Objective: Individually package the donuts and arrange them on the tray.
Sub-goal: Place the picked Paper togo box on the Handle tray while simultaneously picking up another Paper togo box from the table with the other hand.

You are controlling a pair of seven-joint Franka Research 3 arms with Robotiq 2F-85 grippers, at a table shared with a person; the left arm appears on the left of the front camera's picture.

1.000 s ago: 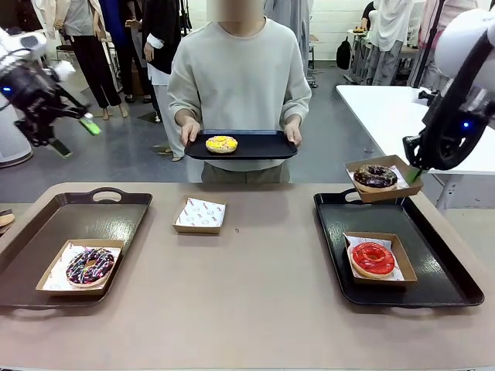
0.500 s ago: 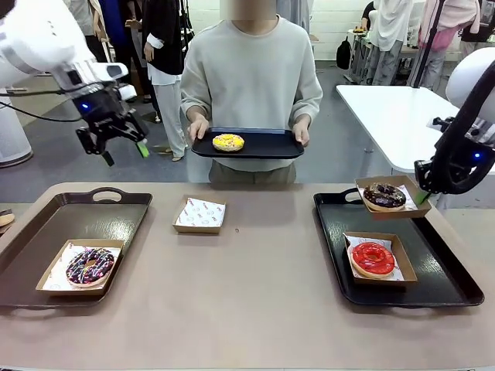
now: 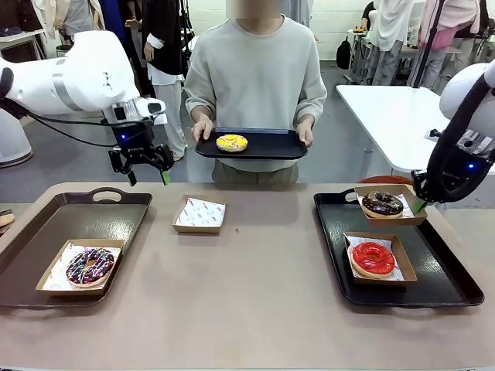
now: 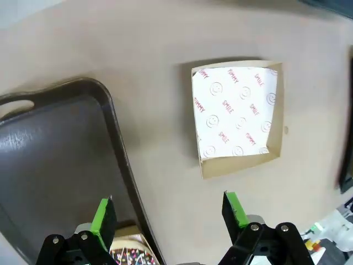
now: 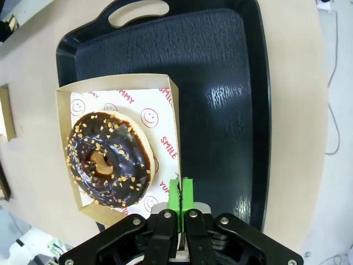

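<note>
While left jaws gape near an empty carton (image 4: 237, 113), right jaws pinch the box (image 5: 174, 132) under the chocolate donut (image 5: 107, 160).

The striped donut (image 3: 90, 265) is boxed on the left tray (image 3: 77, 220), the red donut (image 3: 373, 258) and chocolate donut (image 3: 382, 203) at the right tray (image 3: 445, 278); the yellow donut (image 3: 231, 143) is carried bare on a third tray (image 3: 271, 145).

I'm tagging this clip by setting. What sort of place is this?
Likely a robotics lab or demo space, not a bakery: white robot arms at the table, another white table behind, people standing around on a bare grey floor.
</note>
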